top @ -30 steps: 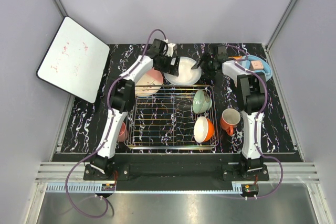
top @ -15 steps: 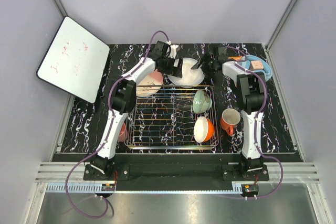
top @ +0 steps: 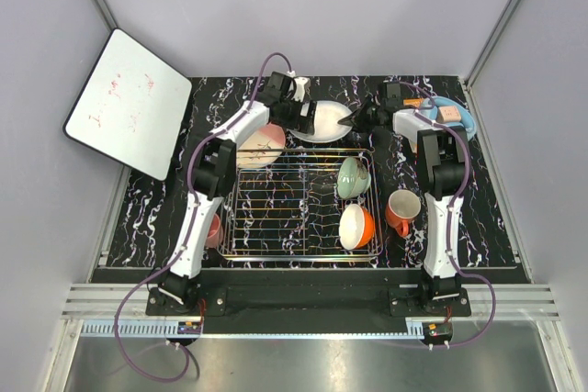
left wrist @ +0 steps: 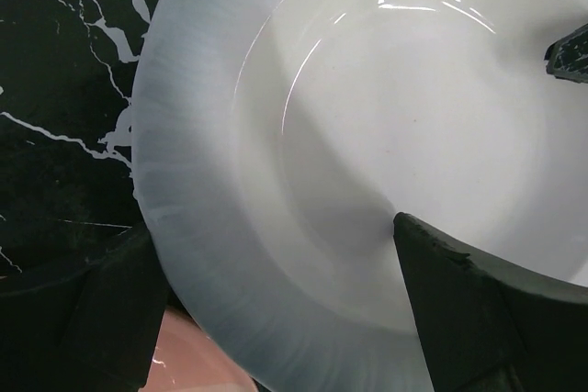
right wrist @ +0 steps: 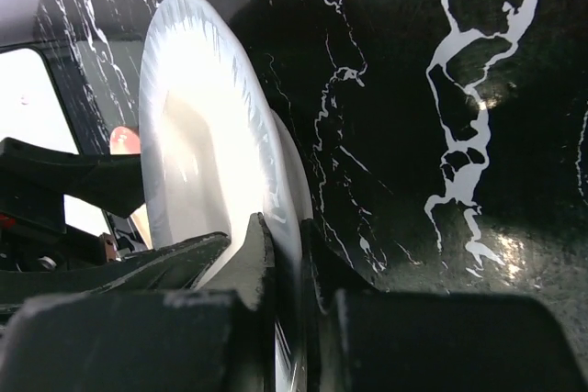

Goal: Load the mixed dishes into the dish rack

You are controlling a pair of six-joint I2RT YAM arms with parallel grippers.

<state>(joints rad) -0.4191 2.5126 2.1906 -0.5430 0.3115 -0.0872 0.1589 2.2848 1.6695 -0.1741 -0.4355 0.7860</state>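
Observation:
The white plate (top: 323,123) stands tilted on the dark marble table behind the dish rack (top: 276,213). My right gripper (top: 350,120) is shut on its right rim; in the right wrist view the fingers (right wrist: 262,259) pinch the plate (right wrist: 197,135) edge-on. My left gripper (top: 306,117) is open and straddles the plate's left rim, with the white plate (left wrist: 367,117) filling its view above the gripper (left wrist: 266,227). The pink plate (top: 260,146) lies partly under the white one. A mint-green bowl (top: 353,176) and an orange bowl (top: 356,226) sit in the rack.
An orange mug (top: 401,211) stands right of the rack and a small pink cup (top: 213,229) left of it, half behind the left arm. A light-blue dish with small things in it lies at the back right. A white board (top: 129,103) leans at the left wall.
My right gripper has closed onto the white plate's rim, and the plate now stands more tilted. The left gripper has stayed open at the plate's left edge.

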